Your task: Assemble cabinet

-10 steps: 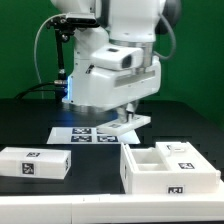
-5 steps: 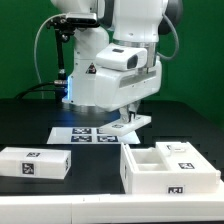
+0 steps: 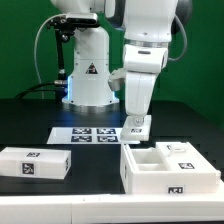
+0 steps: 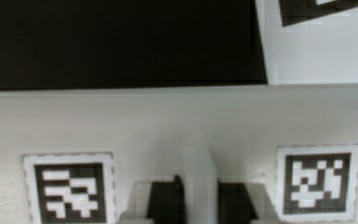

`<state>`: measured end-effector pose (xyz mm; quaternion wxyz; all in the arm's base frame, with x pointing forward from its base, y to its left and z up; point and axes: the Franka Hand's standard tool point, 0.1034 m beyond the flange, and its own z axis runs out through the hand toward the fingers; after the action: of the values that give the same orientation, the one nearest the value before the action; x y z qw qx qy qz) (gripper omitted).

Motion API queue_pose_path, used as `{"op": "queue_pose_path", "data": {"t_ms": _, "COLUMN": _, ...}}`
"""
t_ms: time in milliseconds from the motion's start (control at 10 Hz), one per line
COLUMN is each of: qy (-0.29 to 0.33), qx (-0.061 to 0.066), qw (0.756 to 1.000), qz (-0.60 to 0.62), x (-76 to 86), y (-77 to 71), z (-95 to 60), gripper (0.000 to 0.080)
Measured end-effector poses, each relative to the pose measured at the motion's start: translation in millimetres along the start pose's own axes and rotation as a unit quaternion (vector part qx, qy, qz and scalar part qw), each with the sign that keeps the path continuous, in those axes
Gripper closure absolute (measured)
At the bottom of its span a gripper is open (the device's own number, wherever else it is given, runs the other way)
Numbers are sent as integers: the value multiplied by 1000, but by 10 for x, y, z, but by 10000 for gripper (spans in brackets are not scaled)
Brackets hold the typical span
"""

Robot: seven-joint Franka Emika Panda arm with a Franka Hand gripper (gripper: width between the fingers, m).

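We hold the small white plastic tagged slab (image 3: 138,129) flat, gripper (image 3: 135,116) clamped on it, just behind the open white boxy cabinet body (image 3: 150,178), probably for slotting in.

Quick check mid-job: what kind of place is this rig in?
Probably a robotics lab bench: black table, green backdrop, and a marker board of printed tags beside tagged white cabinet parts.
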<state>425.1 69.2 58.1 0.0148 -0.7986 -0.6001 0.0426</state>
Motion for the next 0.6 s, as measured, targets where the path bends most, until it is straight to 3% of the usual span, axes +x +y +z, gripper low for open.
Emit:
{"op": "queue_pose_path", "data": {"t_ms": 200, "qy": 0, "qx": -1, "qw": 1000, "qz": -5, "x": -5, "y": 4, "z": 1, "gripper": 735}}
{"op": "queue_pose_path", "data": {"t_ms": 500, "qy": 21, "qx": -57, "qw": 989, "qz": -134, "x": -44, "y": 242, "z": -100, "gripper": 735}}
{"op": "queue_pose_path", "data": {"t_ms": 600, "qy": 21, "qx": -51, "qw": 992, "qz": -113, "x": -49, "y": 213, "z": -78, "gripper": 735}}
